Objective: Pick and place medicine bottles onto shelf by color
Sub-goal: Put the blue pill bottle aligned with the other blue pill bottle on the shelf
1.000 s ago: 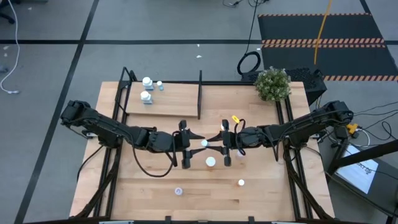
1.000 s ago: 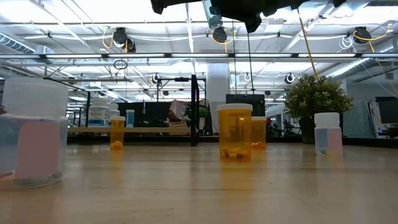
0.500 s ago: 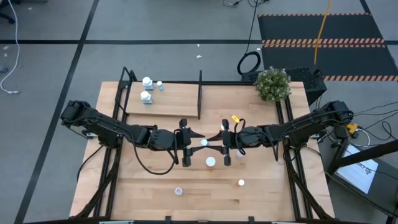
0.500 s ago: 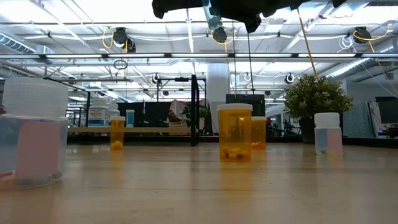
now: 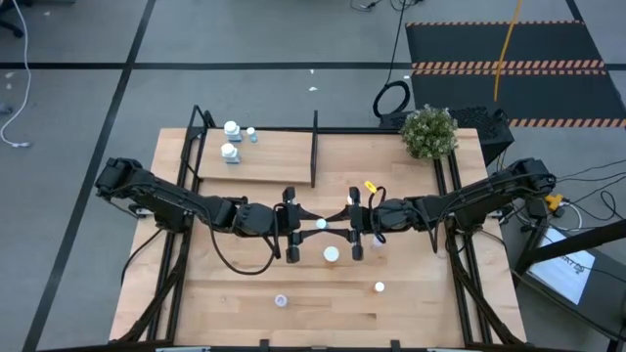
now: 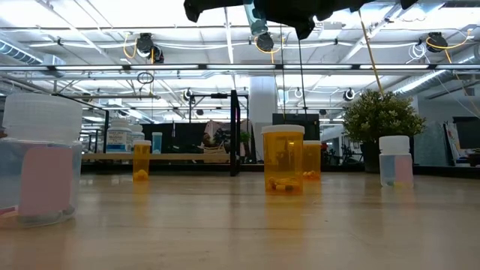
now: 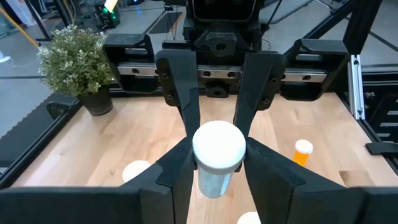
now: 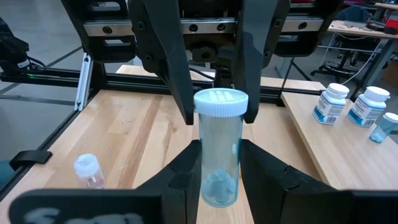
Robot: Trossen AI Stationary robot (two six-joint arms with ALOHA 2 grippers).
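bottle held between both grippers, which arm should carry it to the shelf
Left. The left gripper and right gripper both seem to grip the bottle mid-table, but the matching pale bottles stand at the left end of the shelf, on the left arm's side.

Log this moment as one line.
handover mid-table | left hand and right hand both shut on pale blue bottle | shelf: three bottles

3 bottles (image 5: 231,152) on the shelf (image 5: 274,158) (5 more on the table (image 5: 421,293)).
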